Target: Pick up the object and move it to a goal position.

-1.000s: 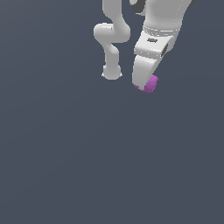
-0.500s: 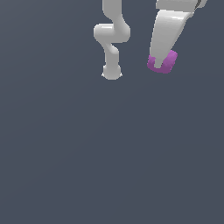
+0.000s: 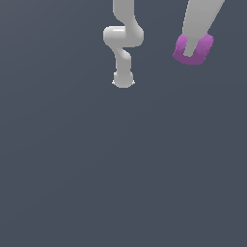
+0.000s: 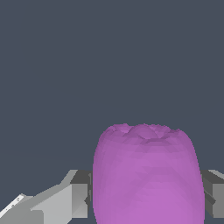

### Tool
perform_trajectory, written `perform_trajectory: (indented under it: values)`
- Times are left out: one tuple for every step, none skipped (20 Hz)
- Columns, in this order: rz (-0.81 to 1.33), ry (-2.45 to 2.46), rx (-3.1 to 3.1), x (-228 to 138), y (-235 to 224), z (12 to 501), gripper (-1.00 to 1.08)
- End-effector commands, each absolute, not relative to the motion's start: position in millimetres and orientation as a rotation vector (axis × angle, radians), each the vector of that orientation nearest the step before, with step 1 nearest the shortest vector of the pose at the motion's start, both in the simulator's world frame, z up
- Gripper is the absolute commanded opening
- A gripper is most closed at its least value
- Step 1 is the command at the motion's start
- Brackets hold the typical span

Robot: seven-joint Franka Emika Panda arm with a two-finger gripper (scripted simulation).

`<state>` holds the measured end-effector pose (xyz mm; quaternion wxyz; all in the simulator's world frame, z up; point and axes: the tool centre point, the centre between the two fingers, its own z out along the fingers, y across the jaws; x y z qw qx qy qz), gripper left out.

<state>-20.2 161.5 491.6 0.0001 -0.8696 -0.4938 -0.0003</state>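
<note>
The object is a small magenta-purple stubby block (image 3: 201,49) with rounded edges. It hangs in the air at the upper part of the exterior view's right, held at the tip of my white gripper (image 3: 192,52). One finger (image 3: 191,47) crosses the front of the block. In the wrist view the block (image 4: 146,177) fills the space between the two grey fingers (image 4: 74,194), which press on both of its sides. The gripper is shut on it. The floor lies well below the block.
The arm's white base (image 3: 123,79) stands on the plain dark grey floor (image 3: 120,169) at the upper middle of the exterior view. The arm's links (image 3: 123,36) rise from it and leave the picture at the top.
My gripper has carried the purple block upward and toward the exterior view's right over the last second. The block now looks larger and higher in the picture. The grip has stayed shut.
</note>
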Motion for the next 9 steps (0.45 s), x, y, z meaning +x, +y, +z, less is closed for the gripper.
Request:
perform_trajectory:
  values:
    - [0.0,-1.551,-2.732,-19.1,163.4,498.2,-1.0]
    - [0.0,-1.551,-2.732,-18.7,164.1,500.1,-1.0]
    - [0.0,-1.551,-2.732,-18.4,164.6,501.7,-1.0]
    - [0.0,-1.551,-2.732,-18.1,165.0,503.0,-1.0]
    - [0.0,-1.551,-2.732,-17.9,165.3,504.1,-1.0]
    - [0.0,-1.551,-2.732,-17.7,165.6,504.9,-1.0]
    - [0.0,-1.551,-2.732,-17.6,165.8,505.5,-1.0]
    - [0.0,-1.551,-2.732,-17.5,165.9,505.9,-1.0]
    - [0.0,-1.551,-2.732,-17.5,166.0,506.0,-1.0]
